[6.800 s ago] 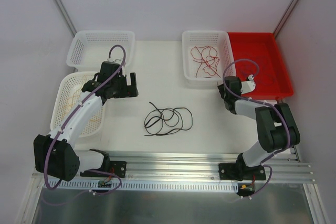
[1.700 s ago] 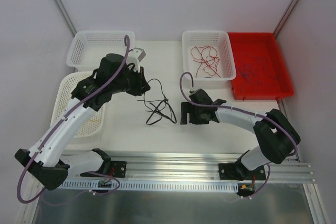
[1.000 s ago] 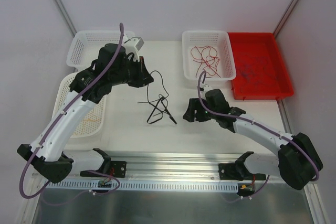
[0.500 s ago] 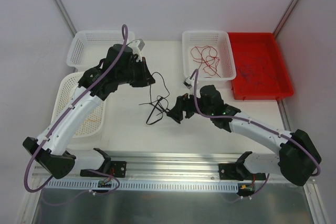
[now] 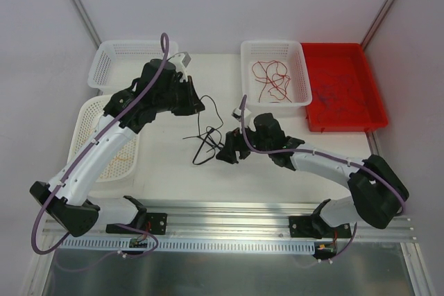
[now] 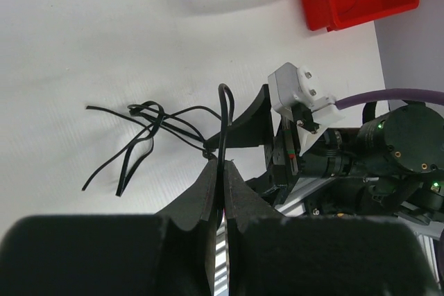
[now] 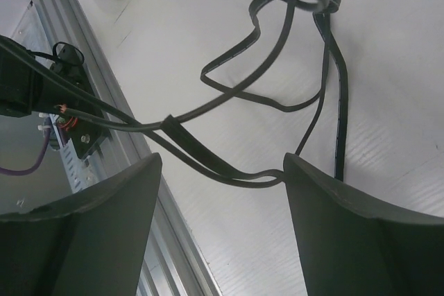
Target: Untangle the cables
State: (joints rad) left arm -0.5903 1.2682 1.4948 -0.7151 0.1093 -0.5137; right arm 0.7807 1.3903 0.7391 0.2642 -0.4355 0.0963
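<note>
the left gripper (image 6: 220,170) is pinching one strand of the black cable (image 6: 154,116) between fully closed jaws and is holding that strand up off the white table (image 5: 173,178), while the rest of the tangle is hanging down and lying in loose loops on the table's middle. the right gripper (image 7: 222,164) is sitting low over the lower end of the same tangle with its jaws spread wide, and several black strands are crossing the gap between its fingers (image 7: 104,220) without being squeezed. the two grippers are facing each other across the tangle, near one another. behind them, red cables (image 5: 270,81) are lying in a white basket (image 5: 274,44), dark cables (image 5: 336,95) are lying in the red tray (image 5: 361,67) just beside it, and yellow-orange cables (image 5: 119,159) are resting in the near white basket on the left (image 5: 87,129).
</note>
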